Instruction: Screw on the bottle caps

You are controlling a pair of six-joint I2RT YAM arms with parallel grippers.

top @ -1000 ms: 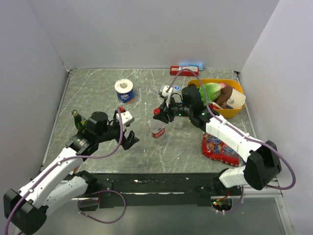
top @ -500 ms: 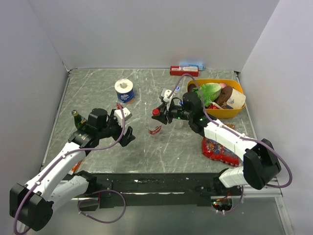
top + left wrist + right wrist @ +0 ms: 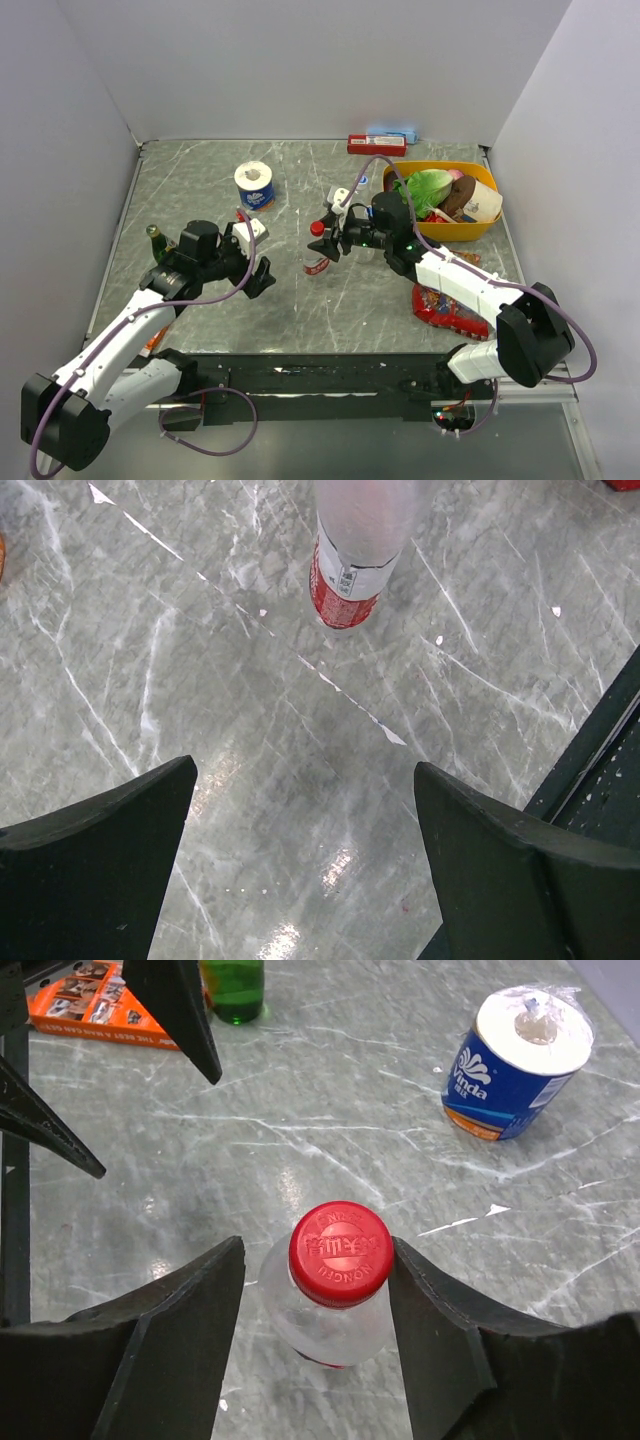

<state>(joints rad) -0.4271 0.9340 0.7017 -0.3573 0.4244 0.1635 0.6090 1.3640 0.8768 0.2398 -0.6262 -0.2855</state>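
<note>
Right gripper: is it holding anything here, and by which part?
Nothing is gripped. The right gripper straddles the red cap on the red-labelled bottle, but a gap shows between the cap and one finger, so the jaws stand open.

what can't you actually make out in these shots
- Right wrist: how tight the red cap sits; it hides the bottle neck.
- Left wrist: the bottle's top, cut off by the upper edge.
- Right wrist: most of the green bottle, cut off by the upper edge.
- Top view: yellow bowl contents, too small to name.
</note>
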